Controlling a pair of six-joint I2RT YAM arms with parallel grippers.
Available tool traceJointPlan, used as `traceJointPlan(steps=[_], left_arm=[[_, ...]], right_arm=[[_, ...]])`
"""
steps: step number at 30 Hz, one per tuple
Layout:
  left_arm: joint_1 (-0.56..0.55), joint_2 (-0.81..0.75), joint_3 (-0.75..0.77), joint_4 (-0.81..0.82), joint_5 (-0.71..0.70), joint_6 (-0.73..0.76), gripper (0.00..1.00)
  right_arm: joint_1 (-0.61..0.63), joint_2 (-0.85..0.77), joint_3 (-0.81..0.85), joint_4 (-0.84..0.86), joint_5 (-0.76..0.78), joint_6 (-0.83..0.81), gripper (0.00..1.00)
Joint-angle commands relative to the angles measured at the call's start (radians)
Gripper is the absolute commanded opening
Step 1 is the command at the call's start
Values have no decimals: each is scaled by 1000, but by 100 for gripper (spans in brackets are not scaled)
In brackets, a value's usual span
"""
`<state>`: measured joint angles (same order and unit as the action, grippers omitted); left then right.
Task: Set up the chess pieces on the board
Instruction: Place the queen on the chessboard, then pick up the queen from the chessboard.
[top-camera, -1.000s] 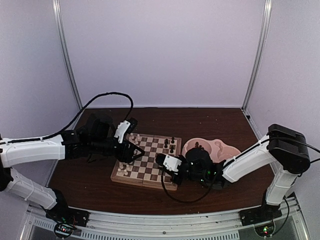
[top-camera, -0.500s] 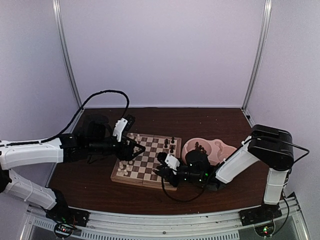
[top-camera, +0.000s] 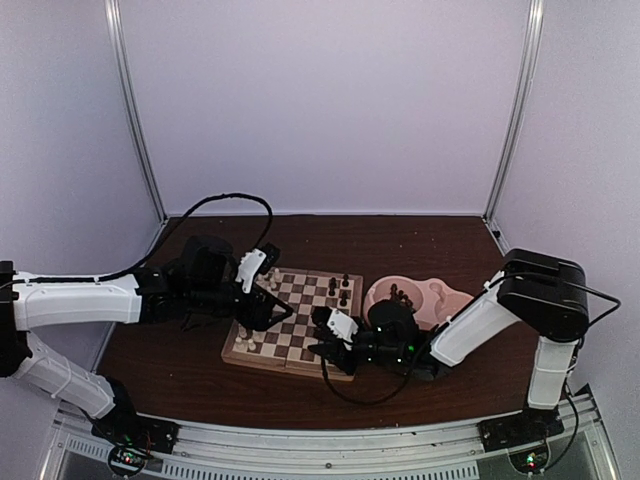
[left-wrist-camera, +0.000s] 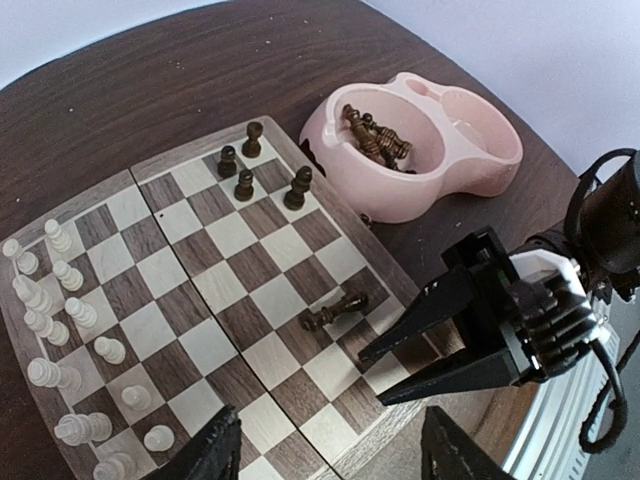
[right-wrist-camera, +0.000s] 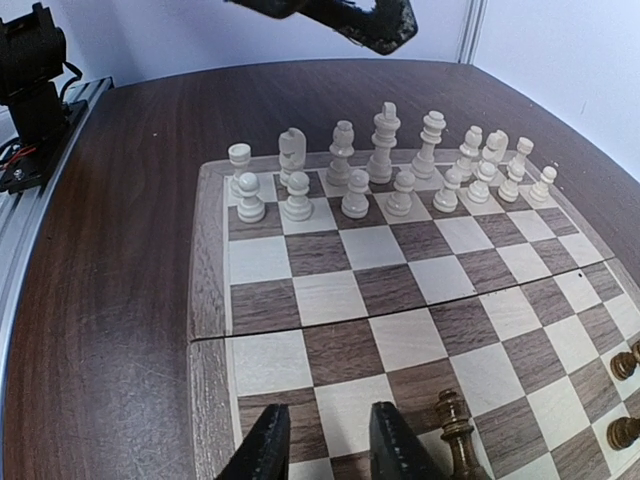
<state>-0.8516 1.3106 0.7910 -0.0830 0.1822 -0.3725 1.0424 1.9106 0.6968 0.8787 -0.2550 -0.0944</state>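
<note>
Lavender walls (top-camera: 320, 100) close in the dark wooden tabletop (top-camera: 190, 370). On it the board (right-wrist-camera: 208, 260) lies between my two arms, with a pink double bowl (left-wrist-camera: 400, 205) just beside its right edge.

Sixteen cream pieces (right-wrist-camera: 385, 130) stand at the board's left end in two rows of eight, the taller figures along the rim and eight round-headed pawns one rank in. Four dark pieces (left-wrist-camera: 244, 184) stand upright, clustered at the far right corner. A fifth dark piece (left-wrist-camera: 335, 308) lies on its side on a square toward the near right edge. A heap of dark pieces (left-wrist-camera: 375, 135) fills the bowl compartment nearer the board, too tangled for me to count.

The board is checkered in light and dark brown, with a tan rim and a seam across its middle.

My right end effector (right-wrist-camera: 328, 420) sits low over the near right edge. Its fingers are slightly parted and hold nothing, and the fallen piece lies just beside its tips. My left end effector (left-wrist-camera: 332, 432) hangs above the cream side, fingers spread wide, nothing between them.
</note>
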Motion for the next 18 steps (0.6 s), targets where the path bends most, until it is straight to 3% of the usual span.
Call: traceJointPlan(steps=[1, 4, 8, 14, 18], left_arm=[[3, -19, 14, -8, -43, 35, 62], [3, -34, -3, 16, -60, 41, 62], [3, -63, -46, 65, -96, 48, 62], [3, -101, -77, 113, -108, 46, 62], [3, -111, -81, 115, -130, 51, 62]], right_arm=[[-5, -68, 14, -73, 37, -38, 34], [-13, -157, 14, -161, 60, -68, 38], [-61, -242, 68, -402, 66, -63, 42], [-94, -192, 232, -718, 22, -76, 45], [-94, -144, 306, -826, 54, -98, 47]])
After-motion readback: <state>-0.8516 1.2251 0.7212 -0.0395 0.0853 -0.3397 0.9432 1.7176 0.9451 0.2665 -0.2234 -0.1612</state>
